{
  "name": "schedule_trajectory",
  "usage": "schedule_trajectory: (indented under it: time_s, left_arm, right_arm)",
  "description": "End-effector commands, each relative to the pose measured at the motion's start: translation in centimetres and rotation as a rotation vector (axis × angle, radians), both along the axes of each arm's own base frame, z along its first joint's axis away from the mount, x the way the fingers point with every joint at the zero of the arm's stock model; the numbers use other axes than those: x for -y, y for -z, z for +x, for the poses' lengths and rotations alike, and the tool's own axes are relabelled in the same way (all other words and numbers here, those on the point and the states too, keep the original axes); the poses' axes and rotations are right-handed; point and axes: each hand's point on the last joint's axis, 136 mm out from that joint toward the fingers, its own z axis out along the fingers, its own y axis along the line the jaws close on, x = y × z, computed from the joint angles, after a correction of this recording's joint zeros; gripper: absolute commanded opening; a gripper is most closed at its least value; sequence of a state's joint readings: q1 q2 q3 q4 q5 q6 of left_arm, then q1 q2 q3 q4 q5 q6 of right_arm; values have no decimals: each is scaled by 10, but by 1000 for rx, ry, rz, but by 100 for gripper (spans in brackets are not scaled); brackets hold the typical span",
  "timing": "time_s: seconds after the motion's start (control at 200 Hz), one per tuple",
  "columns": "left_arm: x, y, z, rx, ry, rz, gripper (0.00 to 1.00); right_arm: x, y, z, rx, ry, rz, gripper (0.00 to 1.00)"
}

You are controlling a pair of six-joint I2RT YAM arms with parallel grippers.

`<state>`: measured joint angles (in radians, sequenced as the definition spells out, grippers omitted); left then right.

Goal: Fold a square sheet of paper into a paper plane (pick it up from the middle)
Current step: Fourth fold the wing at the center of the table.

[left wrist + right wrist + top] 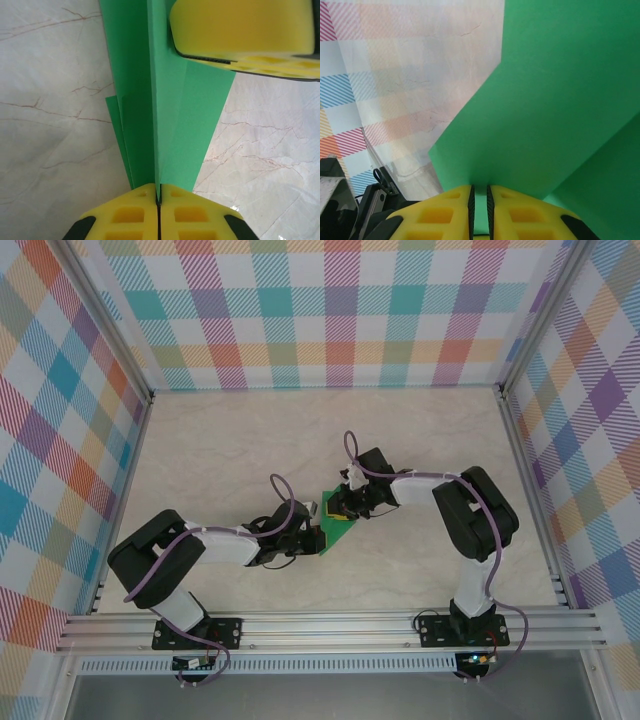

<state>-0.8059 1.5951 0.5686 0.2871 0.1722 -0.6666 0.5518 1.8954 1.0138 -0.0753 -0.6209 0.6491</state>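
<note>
Paper plane [337,524], part-folded, is held over the middle of the table [250,440]. The left gripper [159,199], at its 8 o'clock, clamps the centre crease tight, and the right gripper [479,197], at 2 o'clock, pinches a flap with jaws nearly touching. Best to anchor left and swing the flap squarely over the crease.

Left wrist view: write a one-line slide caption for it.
Left fingers pinch the folded green paper at its center crease, right fingers gripping its far end above the marble table.
</note>
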Motion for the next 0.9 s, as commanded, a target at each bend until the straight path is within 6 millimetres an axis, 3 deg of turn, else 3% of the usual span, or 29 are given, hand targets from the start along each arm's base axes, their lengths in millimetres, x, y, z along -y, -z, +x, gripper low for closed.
schedule_trajectory:
  time_s: [0.0,0.57,0.675,0.775,0.895]
  left_arm:
    - [-27,20,-8,-66,-46,94,11]
    - [-30,11,-7,-44,-59,79,18]
    - [-29,2,-6,-25,-61,62,19]
    - [-29,-10,-4,1,-75,38,30]
    - [-37,-21,1,31,-121,44,32]
  right_arm:
    - [-1,8,2,1,-6,-30,17]
    - [0,23,5,-20,-2,-68,16]
    - [3,25,4,-23,0,-87,16]
    - [4,27,3,-23,-3,-90,16]
    - [6,30,1,-29,-1,-97,15]
